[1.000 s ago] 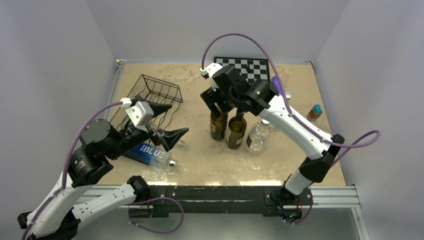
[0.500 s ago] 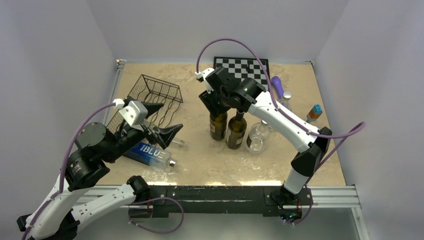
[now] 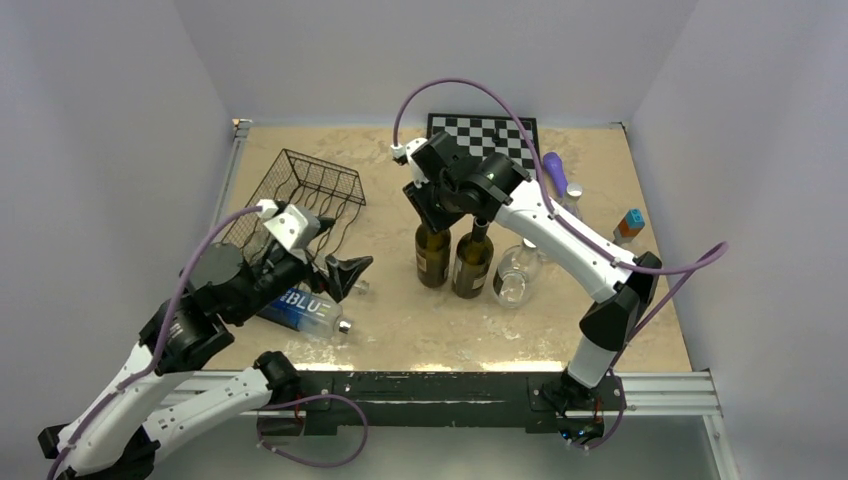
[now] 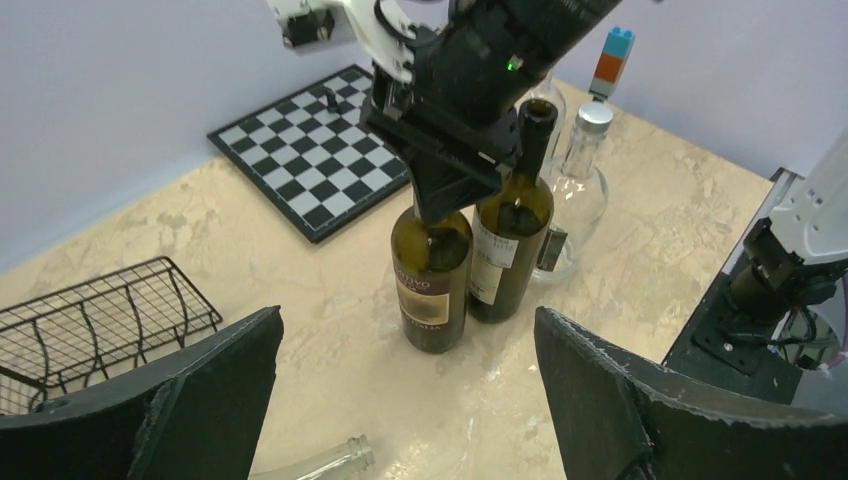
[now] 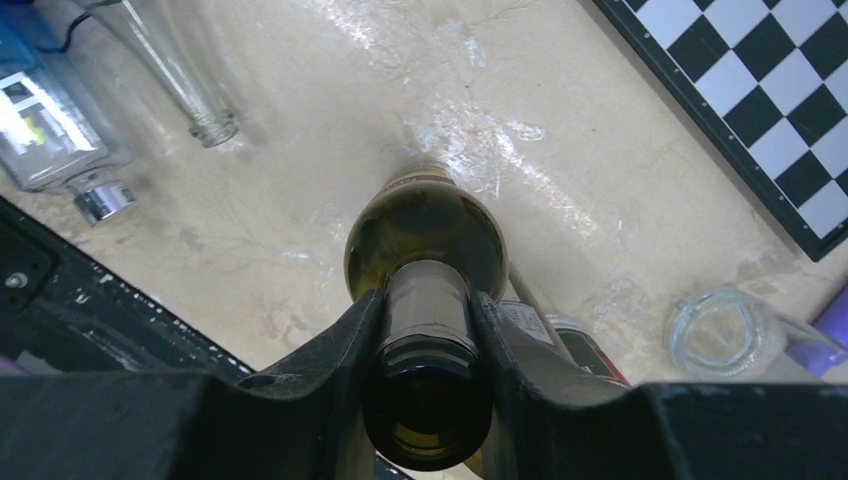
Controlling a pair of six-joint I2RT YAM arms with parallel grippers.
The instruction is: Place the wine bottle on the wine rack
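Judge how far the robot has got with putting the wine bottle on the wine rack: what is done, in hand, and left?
Done: the right gripper is shut on the wine bottle at its neck. In hand: that bottle stands upright beside a second bottle, apart from the wine rack. Left: lifting it, carrying it across and laying it on the rack. The left gripper is open.

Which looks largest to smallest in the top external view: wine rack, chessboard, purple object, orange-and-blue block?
1. wine rack, clearly the largest.
2. chessboard, though partly covered.
3 and 4. purple object and orange-and-blue block are both small and look about alike, so I would not rank them.
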